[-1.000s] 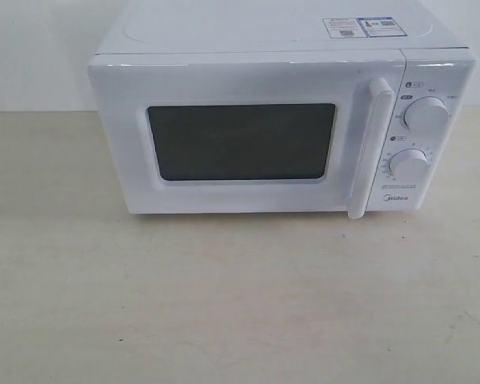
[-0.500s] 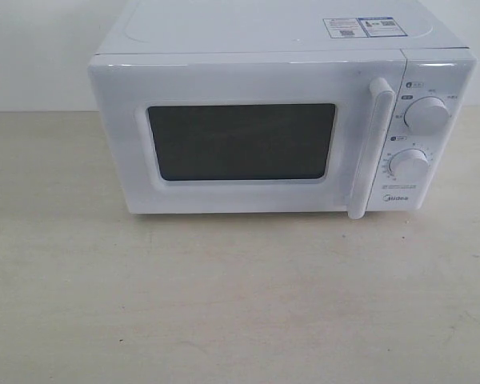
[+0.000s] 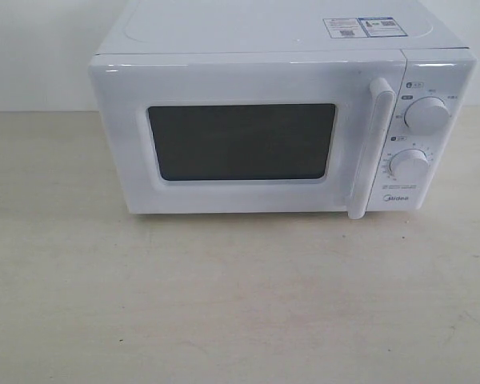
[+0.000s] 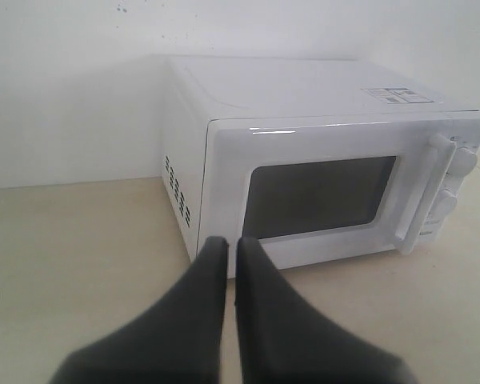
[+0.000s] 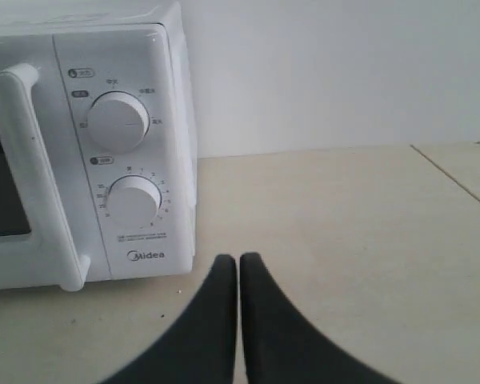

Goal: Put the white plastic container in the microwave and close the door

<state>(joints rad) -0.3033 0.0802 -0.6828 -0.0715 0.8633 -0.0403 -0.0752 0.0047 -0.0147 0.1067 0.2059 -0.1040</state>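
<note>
Microwave: the microwave (image 3: 280,128) is standing on the counter (image 3: 224,304), with its front facing the exterior camera.
Door: the door (image 3: 248,84) is sitting flush against the microwave body, and no gap is showing along its edge. Its handle (image 3: 372,148) is lying just beside the two knobs (image 3: 426,115).
Window: the window (image 3: 242,142) is showing only dark grey, so it is revealing nothing of the inside.
White plastic container: the white plastic container is not appearing in any view. It is not lying on the counter in front of the microwave or beside it, as far as the views are reaching. I cannot tell whether it is resting inside the microwave.
Left gripper: the left gripper (image 4: 230,244) is hanging in front of the microwave, toward the door side that is away from the knobs. Its jaws are clenched together with only a thin slit between them, and they are grasping nothing.
Right gripper: the right gripper (image 5: 238,260) is hanging in front of the microwave on the knob side. Its jaws are also clenched and empty.
Progress: the door is looking closed, which is matching the last step. The placing step is not being confirmed, because the container is hidden or absent.
Left to do: if the container is inside, I judge that nothing is remaining. If not, the whole task is remaining: opening the door, bringing the container, and closing the door.
</note>
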